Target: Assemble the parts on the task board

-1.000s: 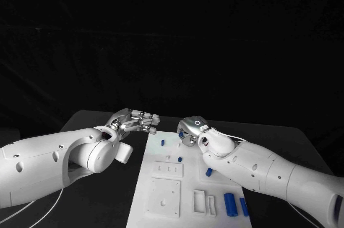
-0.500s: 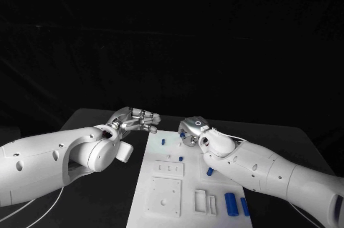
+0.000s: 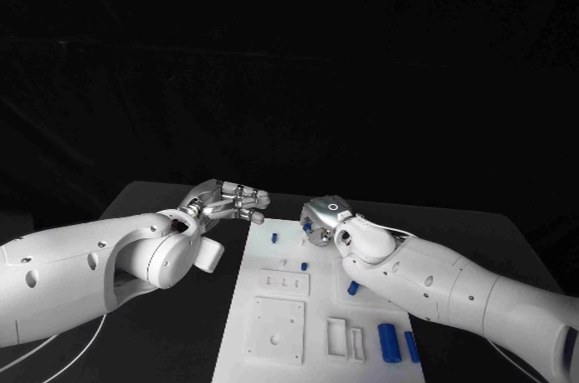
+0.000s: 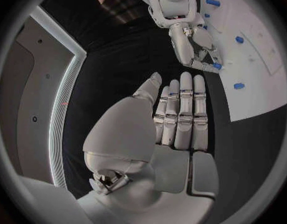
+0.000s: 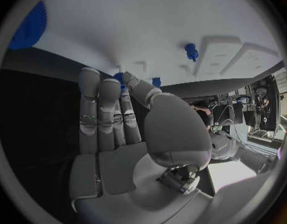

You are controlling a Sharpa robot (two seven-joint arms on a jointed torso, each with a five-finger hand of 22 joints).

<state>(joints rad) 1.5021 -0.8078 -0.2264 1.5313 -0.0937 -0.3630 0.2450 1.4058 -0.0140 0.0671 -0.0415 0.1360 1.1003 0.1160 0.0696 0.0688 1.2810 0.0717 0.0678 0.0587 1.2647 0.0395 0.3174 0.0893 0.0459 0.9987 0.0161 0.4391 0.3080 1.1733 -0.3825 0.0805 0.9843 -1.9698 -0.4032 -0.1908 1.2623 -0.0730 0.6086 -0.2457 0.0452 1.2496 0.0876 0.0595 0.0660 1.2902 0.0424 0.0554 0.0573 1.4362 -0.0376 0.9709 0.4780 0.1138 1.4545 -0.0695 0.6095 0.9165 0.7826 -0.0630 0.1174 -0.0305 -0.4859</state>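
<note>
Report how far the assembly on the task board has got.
Done: little that shows; a few small blue pegs sit on the task board. In hand: the right hand seems to pinch a small blue part above the board's far end; the left hand holds nothing. Left: a large blue cylinder and other pieces lie loose.

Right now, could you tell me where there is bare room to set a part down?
Bare black table lies right of the task board, beyond the right arm, and at the far left corner behind the left robot hand. Crowded: the board's far end under the right robot hand, and its near end with blue parts.
</note>
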